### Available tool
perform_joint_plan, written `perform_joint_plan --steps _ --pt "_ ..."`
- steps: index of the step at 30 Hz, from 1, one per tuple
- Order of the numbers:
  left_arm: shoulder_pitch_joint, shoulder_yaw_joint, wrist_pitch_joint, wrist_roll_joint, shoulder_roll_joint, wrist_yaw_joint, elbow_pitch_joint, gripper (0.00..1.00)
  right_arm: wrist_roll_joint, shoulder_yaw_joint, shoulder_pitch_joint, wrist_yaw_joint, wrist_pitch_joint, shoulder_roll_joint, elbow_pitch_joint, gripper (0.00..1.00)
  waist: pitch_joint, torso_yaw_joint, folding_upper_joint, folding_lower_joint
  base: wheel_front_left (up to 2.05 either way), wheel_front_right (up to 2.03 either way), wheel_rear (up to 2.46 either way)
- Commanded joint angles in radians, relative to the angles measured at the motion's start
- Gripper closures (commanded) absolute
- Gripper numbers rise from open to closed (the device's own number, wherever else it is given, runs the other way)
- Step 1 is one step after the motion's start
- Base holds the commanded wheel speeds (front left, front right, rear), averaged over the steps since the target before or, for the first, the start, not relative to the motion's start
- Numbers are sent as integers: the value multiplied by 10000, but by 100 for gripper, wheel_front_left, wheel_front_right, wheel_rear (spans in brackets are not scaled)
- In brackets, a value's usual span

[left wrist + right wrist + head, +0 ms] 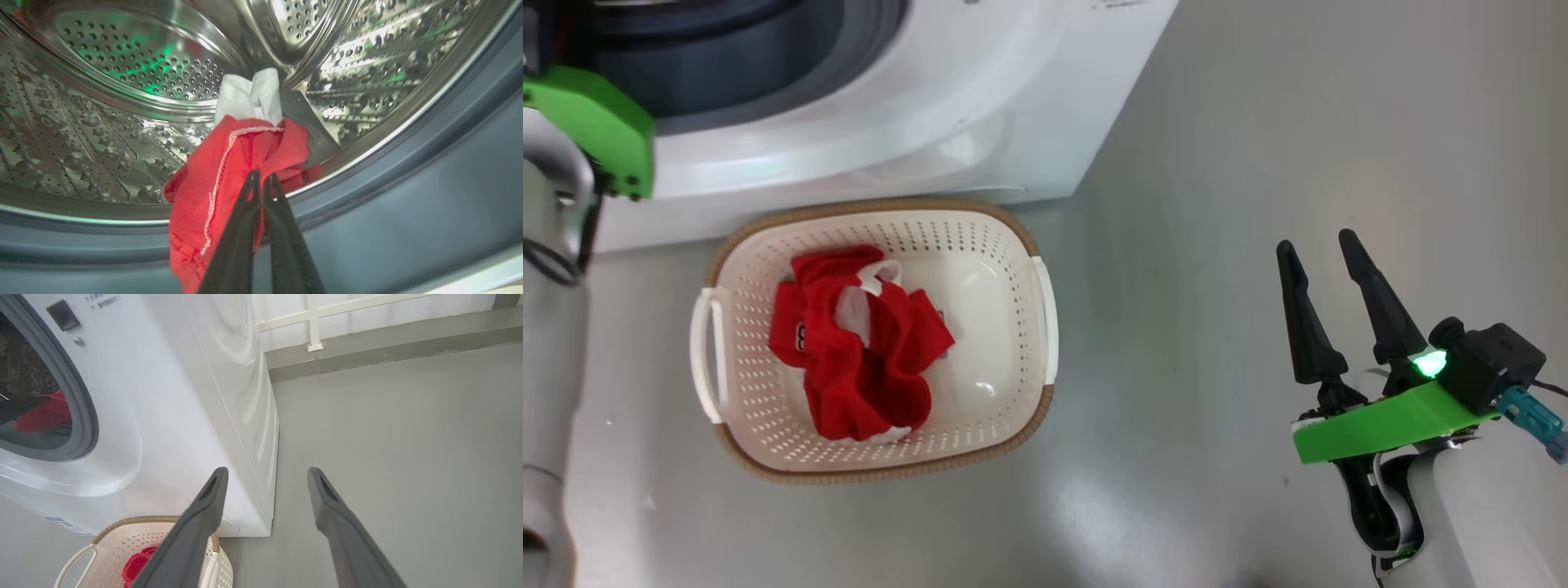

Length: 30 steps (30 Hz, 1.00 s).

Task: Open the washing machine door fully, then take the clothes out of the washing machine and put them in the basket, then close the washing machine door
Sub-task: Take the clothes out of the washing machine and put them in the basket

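Left pincer [261, 179] pinched tight on a red garment [220, 179] at the drum [122, 81] lip, with white cloth [249, 94] behind. Right pincer [1319, 243] wide, empty, above floor [1258, 122].

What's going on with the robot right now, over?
Left gripper shut on red garment at drum lip. Right gripper open, above floor. Another red piece lies in basket. No obstruction seen.
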Motion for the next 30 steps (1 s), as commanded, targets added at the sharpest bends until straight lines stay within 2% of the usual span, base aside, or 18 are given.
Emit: perform_joint_plan --steps 1,7,15,30 --pt "430 319 -115 -260 403 123 -850 100 -161 146 311 35 -63 -35 -168 0 -366 243 -1 0 0 0 0" --pt "2231 1070 -119 -989 150 153 -3224 100 -252 49 682 35 -63 -35 -115 0 -940 432 -1 0 0 0 0" --pt "4289 1951 -121 -1298 -386 127 -5708 100 -393 -169 1137 35 -63 -35 -62 0 -1589 695 -1 0 0 0 0" --pt "6240 3209 -121 -1167 -1590 -163 -9528 100 -623 -355 1347 35 -63 -35 -35 0 -1890 1082 -1 0 0 0 0"
